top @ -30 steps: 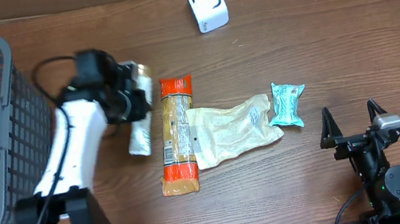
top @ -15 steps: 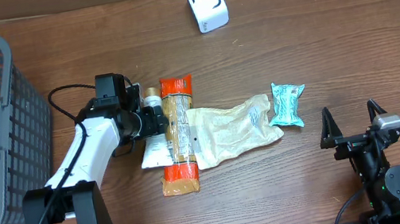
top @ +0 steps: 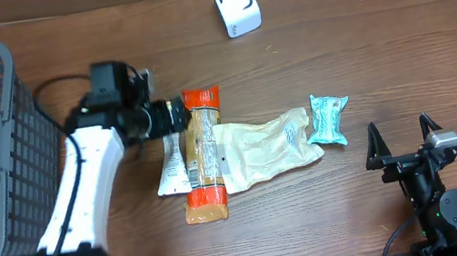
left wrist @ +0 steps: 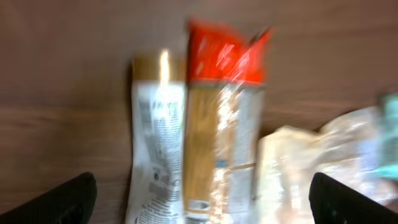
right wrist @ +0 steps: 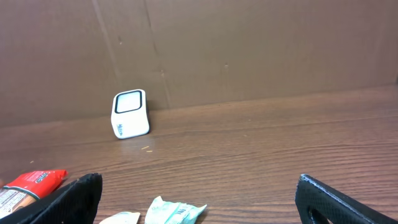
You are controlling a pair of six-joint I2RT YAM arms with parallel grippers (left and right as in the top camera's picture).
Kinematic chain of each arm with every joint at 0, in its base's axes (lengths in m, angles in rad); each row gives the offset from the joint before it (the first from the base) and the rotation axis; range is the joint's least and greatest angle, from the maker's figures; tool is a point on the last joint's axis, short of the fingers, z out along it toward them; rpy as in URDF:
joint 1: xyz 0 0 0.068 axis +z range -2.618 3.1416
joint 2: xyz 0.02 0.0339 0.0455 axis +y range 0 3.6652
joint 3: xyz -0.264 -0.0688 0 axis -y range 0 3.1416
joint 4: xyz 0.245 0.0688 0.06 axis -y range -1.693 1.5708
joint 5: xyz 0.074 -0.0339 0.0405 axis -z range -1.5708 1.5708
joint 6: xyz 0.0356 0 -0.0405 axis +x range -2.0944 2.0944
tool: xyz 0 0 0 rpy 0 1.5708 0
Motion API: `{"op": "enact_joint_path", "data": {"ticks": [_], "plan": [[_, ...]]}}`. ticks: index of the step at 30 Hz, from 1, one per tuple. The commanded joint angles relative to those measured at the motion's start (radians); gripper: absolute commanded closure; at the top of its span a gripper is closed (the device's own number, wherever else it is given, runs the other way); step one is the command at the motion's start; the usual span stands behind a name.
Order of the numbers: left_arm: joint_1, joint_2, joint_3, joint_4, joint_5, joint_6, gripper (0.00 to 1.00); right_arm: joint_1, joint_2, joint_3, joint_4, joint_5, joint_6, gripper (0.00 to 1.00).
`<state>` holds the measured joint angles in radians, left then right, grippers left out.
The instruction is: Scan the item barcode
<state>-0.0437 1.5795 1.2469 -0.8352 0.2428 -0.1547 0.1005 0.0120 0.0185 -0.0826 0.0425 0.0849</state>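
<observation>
White pouch (top: 172, 164), lying flat, long axis near-to-far, gold end farthest

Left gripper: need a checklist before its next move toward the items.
1. Left gripper open, nothing held: ok.
2. Flat white pouch with gold cap lying apart from its neighbours: not ok, it lies against the long red-and-orange packet.
3. Barcode on the pouch facing up: cannot tell, the left wrist view is blurred.
4. Small white box scanner upright, nothing standing right beside it: ok.
5. Right gripper open, apart from the items: ok.
</observation>
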Motion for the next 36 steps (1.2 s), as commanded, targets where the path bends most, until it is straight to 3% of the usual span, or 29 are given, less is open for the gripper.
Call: {"op": "enact_joint_path", "data": {"ticks": [1,7,12,15,20,28,36], "plan": [[0.004,-0.09,0.15,-0.075,0.043,0.001,0.0,0.007,-0.009,-0.01,0.005,0.008,-0.004,0.0],[0.004,-0.198,0.29,-0.193,0.072,0.004,0.0,0.007,-0.009,-0.01,0.006,0.008,-0.004,0.0],[0.004,-0.323,0.332,-0.214,0.059,0.182,0.0,0.007,-0.009,-0.01,0.01,0.007,-0.003,0.0],[0.005,-0.419,0.333,-0.215,-0.05,0.285,0.0,0.007,-0.009,-0.01,0.011,-0.04,-0.004,0.0],[0.005,-0.547,0.333,-0.272,-0.256,0.289,0.0,0.007,-0.009,-0.005,0.012,-0.166,0.0,0.0],[0.005,-0.591,0.332,-0.379,-0.256,0.289,0.01,0.007,0.011,0.111,-0.039,-0.214,0.079,0.0],[0.005,-0.566,0.332,-0.389,-0.253,0.29,0.0,0.007,0.257,0.364,-0.2,-0.237,0.078,0.0]]}}
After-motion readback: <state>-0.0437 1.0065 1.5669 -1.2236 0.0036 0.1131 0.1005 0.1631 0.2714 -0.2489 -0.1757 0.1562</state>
